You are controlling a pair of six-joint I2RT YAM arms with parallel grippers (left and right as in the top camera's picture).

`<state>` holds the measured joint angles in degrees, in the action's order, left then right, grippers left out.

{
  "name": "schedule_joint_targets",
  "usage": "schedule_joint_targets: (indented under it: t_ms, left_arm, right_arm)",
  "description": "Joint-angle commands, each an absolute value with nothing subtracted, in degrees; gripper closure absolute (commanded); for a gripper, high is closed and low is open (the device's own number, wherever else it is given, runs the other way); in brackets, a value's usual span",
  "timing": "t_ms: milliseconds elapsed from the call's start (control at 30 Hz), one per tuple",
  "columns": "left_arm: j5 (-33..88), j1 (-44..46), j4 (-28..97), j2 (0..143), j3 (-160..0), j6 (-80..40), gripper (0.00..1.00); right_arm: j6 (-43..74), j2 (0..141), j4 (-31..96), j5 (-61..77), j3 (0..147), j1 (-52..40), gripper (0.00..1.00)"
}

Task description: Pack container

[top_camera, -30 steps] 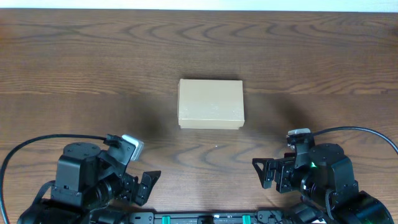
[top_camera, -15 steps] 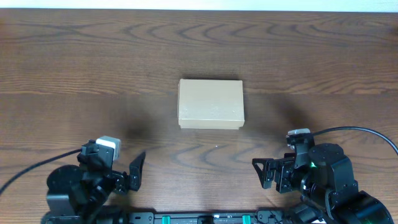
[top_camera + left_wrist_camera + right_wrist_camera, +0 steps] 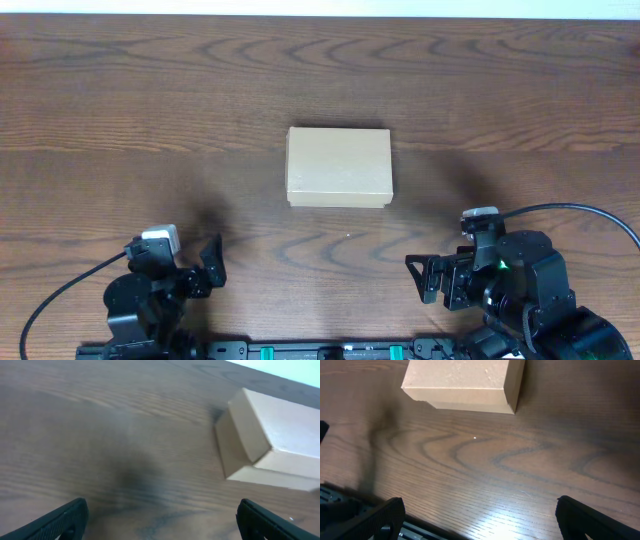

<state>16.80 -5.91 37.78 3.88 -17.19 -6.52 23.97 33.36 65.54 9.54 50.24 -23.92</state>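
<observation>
The container (image 3: 339,167) is a small plain tan cardboard box with its lid closed, lying in the middle of the wooden table. It also shows at the upper right of the left wrist view (image 3: 272,440) and at the top of the right wrist view (image 3: 465,385). My left gripper (image 3: 205,268) is open and empty at the front left, well short of the box. My right gripper (image 3: 430,278) is open and empty at the front right, also apart from the box. No marker pens are in view.
The dark wood table (image 3: 120,120) stretches all round the box. The arm bases and a black rail (image 3: 330,350) run along the front edge. Cables loop beside each arm.
My left arm has drawn back and swung left, its gripper now lower and farther left. The right arm and the box have not moved.
</observation>
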Motion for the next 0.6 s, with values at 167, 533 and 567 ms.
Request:
schedule_joint_targets:
  t_ms: [167, 533, 567]
  left_arm:
    - [4.3, -6.1, 37.3, 2.4, -14.0, -9.2, 0.05]
    - [-1.9, -2.8, 36.1, 0.2, -8.8, -8.8, 0.05]
    - [-2.0, -2.5, 36.1, 0.2, -8.8, -8.6, 0.05]
  right_arm:
    - [24.8, 33.4, 65.6, 9.9, 50.0, -24.4, 0.01]
    - [24.8, 33.4, 65.6, 9.9, 50.0, -24.4, 0.01]
    - [24.8, 33.4, 65.6, 9.9, 50.0, -24.4, 0.01]
